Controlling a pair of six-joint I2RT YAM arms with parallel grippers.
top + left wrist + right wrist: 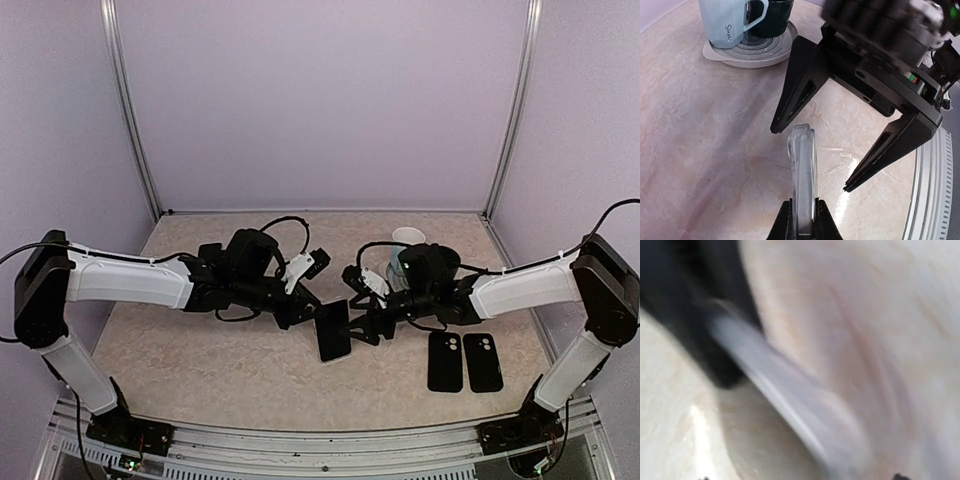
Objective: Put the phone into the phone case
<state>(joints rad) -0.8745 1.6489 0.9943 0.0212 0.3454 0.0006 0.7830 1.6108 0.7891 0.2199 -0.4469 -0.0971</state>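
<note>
phone (802,170) | clamped edge-on in left jaws; right jaws spread open astride it | judged stiff, slick, breakable | best taken by long side edges

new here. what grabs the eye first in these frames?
Mid-scene, the left gripper has its fingers shut on a clear-edged phone case held edge-on, and the right gripper has its fingers open either side of it. Two black phone-shaped slabs lie flat side by side, off to the right.
</note>
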